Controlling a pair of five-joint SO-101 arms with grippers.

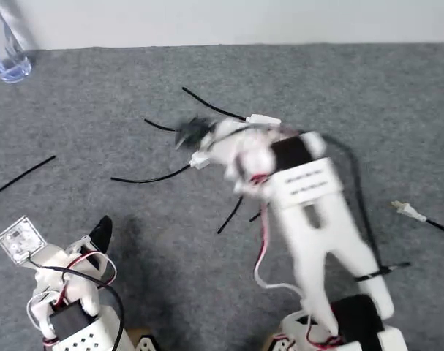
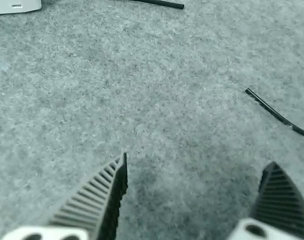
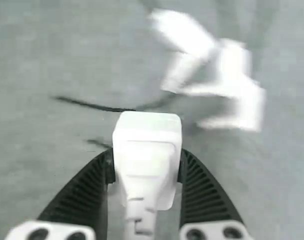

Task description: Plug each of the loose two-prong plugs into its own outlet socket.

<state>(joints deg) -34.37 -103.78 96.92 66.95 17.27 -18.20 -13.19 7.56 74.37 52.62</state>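
Pinched in the right gripper (image 3: 145, 159), jaws pressed against both flanks: a white plug (image 3: 146, 142), nose pointing forward over the grey mat (image 3: 36, 60). Prongs hidden, so no telling how squarely they sit. Near and just ahead, a smeared white cluster (image 3: 217, 85), probably the sockets; too blurred to pick out any slots.

From above, right arm (image 1: 309, 212) stretched out to mid-table among black cords (image 1: 148, 179). A second loose plug (image 1: 408, 210) lying well apart, near the right edge. Left gripper (image 2: 197, 161) low over bare mat, jaws spread wide, nothing between them.

Likely troubles from here:
- Meeting the socket face askew, with the prongs scraping beside the slots rather than entering.
- Pushing a loose socket across the mat instead of seating the plug, for want of anything bracing it.
- Twisting of the plug inside the pinch under push.
- Snagging a cord beneath the arm and dragging neighbouring parts out of place.
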